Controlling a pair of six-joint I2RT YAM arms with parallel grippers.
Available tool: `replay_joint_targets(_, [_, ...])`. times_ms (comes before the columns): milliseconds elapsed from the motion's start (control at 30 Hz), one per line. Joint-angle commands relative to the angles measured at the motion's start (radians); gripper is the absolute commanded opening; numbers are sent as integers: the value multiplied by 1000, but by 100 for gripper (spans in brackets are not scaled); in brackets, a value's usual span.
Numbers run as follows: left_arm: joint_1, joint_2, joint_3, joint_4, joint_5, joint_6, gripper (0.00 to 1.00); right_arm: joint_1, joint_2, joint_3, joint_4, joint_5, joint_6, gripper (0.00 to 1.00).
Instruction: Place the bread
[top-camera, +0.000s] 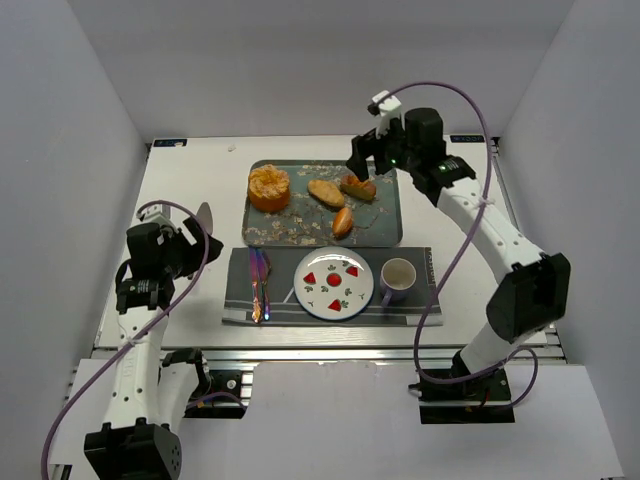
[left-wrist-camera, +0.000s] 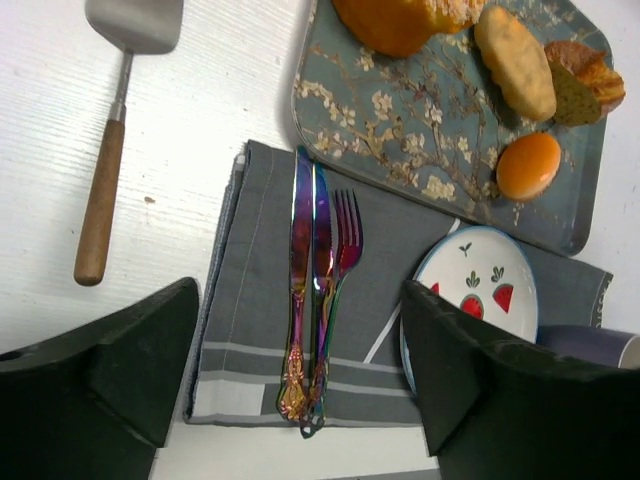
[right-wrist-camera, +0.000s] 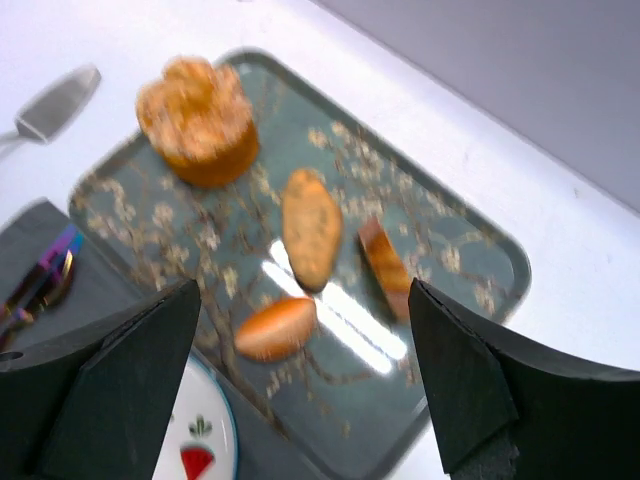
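Observation:
The bread (top-camera: 269, 187), a large round golden-orange bun with a lumpy top, sits at the left end of the blue floral tray (top-camera: 300, 228). It also shows in the right wrist view (right-wrist-camera: 197, 120) and, cut off at the top edge, in the left wrist view (left-wrist-camera: 400, 20). My right gripper (top-camera: 362, 160) is open and empty above the tray's right end, over the small rolls (right-wrist-camera: 310, 228), well right of the bread. My left gripper (top-camera: 198, 243) is open and empty above the table, left of the grey placemat (left-wrist-camera: 250, 330).
Three small brown rolls (top-camera: 326, 192) lie right of the bread on the tray. A strawberry-patterned plate (top-camera: 334, 284), a mug (top-camera: 398, 275) and iridescent cutlery (top-camera: 259, 283) rest on the placemat in front. A wooden-handled spatula (left-wrist-camera: 105, 190) lies on the table at the left.

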Motion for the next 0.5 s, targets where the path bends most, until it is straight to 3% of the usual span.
replay_joint_targets(0, [-4,13,45,24,-48,17,87,-36,-64,-143,34,20,-11,89])
replay_joint_targets(67, [-3,28,40,39,-48,19,74,-100,-139,-211,71,-114,-114,89])
replay_joint_targets(100, [-3,36,38,48,-53,25,41,-137,-163,-249,41,-396,-218,82])
replay_joint_targets(133, [-3,59,45,48,-64,31,25,-189,-180,-263,-5,-520,-383,71])
replay_joint_targets(167, [-3,71,52,47,-79,34,12,-198,-199,-277,-11,-611,-391,57])
replay_joint_targets(200, [-3,82,58,44,-106,42,4,-201,-201,-277,-27,-629,-394,32])
replay_joint_targets(267, [1,115,71,59,-116,72,8,-208,-194,-272,-103,-678,-443,20])
replay_joint_targets(300, [4,128,74,74,-132,80,33,-209,-190,-279,-123,-728,-459,22])
replay_joint_targets(333, [19,157,80,77,-143,94,53,-212,-187,-288,-136,-751,-462,31])
replay_joint_targets(367, [33,174,84,76,-152,98,67,-214,-187,-298,-159,-796,-468,47])
replay_joint_targets(400, [48,191,86,82,-168,103,72,-214,-187,-318,-169,-804,-469,81])
replay_joint_targets(433, [53,213,77,91,-177,111,80,-214,-190,-329,-177,-810,-460,89])
replay_joint_targets(467, [54,226,63,134,-168,114,82,-214,-195,-338,-180,-819,-456,89])
